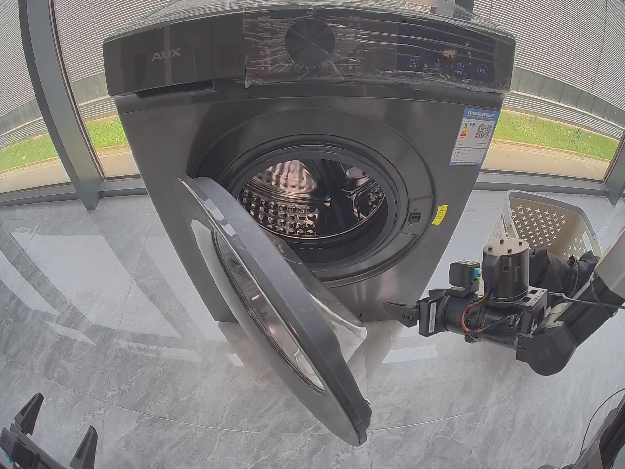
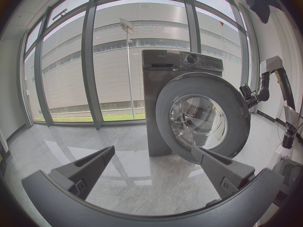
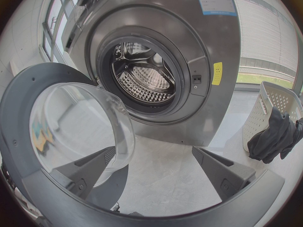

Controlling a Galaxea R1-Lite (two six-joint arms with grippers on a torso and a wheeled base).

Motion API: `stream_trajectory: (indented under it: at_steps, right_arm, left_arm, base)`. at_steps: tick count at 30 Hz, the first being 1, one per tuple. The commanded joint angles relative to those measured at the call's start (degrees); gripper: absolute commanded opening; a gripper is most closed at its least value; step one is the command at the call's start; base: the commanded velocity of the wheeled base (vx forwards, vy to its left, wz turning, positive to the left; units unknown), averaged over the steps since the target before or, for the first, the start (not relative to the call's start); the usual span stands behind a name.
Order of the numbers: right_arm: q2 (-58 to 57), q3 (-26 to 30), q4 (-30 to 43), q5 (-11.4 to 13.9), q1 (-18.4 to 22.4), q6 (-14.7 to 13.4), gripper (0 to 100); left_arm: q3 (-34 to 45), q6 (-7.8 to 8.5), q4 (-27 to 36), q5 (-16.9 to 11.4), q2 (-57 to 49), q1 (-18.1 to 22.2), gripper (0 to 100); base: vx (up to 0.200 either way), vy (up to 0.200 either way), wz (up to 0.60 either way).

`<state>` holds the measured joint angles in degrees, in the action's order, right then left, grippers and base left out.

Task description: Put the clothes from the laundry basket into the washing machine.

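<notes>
**Time to grab the clothes**

The washing machine (image 1: 416, 131) has its door (image 1: 280, 307) partly open, and the drum (image 3: 142, 79) looks bare. Dark clothes (image 3: 274, 139) hang over the rim of the laundry basket (image 3: 268, 104) beside the machine. The right hand (image 3: 152, 149) and the left hand (image 2: 152, 148) are both spread wide, holding nothing. The right hand is nearer, so it should turn to the basket, pinch a thick bunch of cloth and lift it clear of the rim.
</notes>
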<state>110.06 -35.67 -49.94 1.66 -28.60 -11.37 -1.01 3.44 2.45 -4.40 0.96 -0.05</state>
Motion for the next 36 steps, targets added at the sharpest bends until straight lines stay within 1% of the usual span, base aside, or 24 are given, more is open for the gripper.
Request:
stream_trajectory:
  at_steps: [1, 4, 8, 10, 11, 13, 18, 21, 26, 27, 28, 30, 32, 34, 36]
  right_arm:
    - [7.5, -3.8, -0.3, -2.3, -0.8, -0.1, 100]
    - [9.2, -4.8, -0.3, -2.6, -1.1, -0.1, 100]
    - [10.2, -5.0, -0.7, -2.5, -3.9, -0.3, 100]
    - [10.2, -4.7, -1.1, -2.5, -4.7, -0.3, 100]
    - [10.1, -3.5, -2.3, -2.3, -5.9, -0.2, 100]
    - [9.7, -2.1, -3.4, -1.9, -7.1, -0.2, 100]
    - [9.6, -1.9, -5.2, -1.8, -7.3, -0.2, 100]
    - [10.1, -3.2, -5.3, -1.9, -6.9, -0.2, 100]
    - [12.4, -5.5, -5.3, -2.3, -7.5, -0.3, 100]
    - [14.0, -7.4, -5.2, -2.4, -8.1, -0.2, 100]
    - [14.0, -7.4, -5.2, -2.4, -8.1, -0.2, 100]
    - [15.0, -11.0, -3.8, -2.5, -9.0, -0.2, 100]
    - [15.2, -11.5, -3.3, -2.5, -9.2, -0.1, 100]
    - [15.9, -14.7, -0.6, -2.4, -9.8, -0.1, 100]
    - [16.2, -16.0, 0.5, -2.4, -10.3, -0.1, 100]
  left_arm:
    - [1.0, -0.01, 0.0, 0.0, -1.0, 0.0, 100]
    - [1.0, -0.01, 0.0, 0.0, -1.0, 0.0, 100]
    - [1.0, -0.01, 0.0, 0.0, -1.0, 0.0, 100]
    - [1.0, -0.01, 0.0, 0.0, -1.0, 0.0, 100]
    - [1.0, -0.01, 0.0, 0.0, -1.0, 0.0, 100]
    - [1.0, -0.01, 0.0, 0.0, -1.0, 0.0, 100]
    - [1.0, -0.01, 0.0, 0.0, -1.0, 0.0, 100]
    - [1.0, 0.08, 0.0, 0.0, -1.0, 0.0, 100]
    - [1.0, -0.01, 0.0, 0.0, -1.0, 0.0, 100]
    - [1.0, -0.01, 0.0, 0.0, -1.0, 0.0, 100]
    - [1.0, -0.01, 0.0, 0.0, -1.0, 0.0, 100]
    - [1.0, -0.01, 0.0, 0.0, -1.0, 0.0, 100]
    - [1.0, -0.01, 0.0, 0.0, -1.0, 0.0, 100]
    - [1.0, -0.10, 0.0, 0.0, -1.0, 0.0, 100]
    - [1.0, 0.08, 0.0, 0.0, -1.0, 0.0, 100]
  base:
    - [0.000, 0.000, 0.00]
    - [0.000, 0.000, 0.00]
    - [0.000, 0.000, 0.00]
    - [0.000, 0.000, 0.00]
    - [0.000, 0.000, 0.00]
    - [0.000, 0.000, 0.00]
    - [0.000, 0.000, 0.00]
    - [0.000, 0.000, 0.00]
    - [0.000, 0.000, 0.00]
    - [0.000, 0.000, 0.00]
    - [0.000, 0.000, 0.00]
    - [0.000, 0.000, 0.00]
    - [0.000, 0.000, 0.00]
    - [-0.200, 0.000, 0.00]
    - [-0.200, 0.000, 0.00]
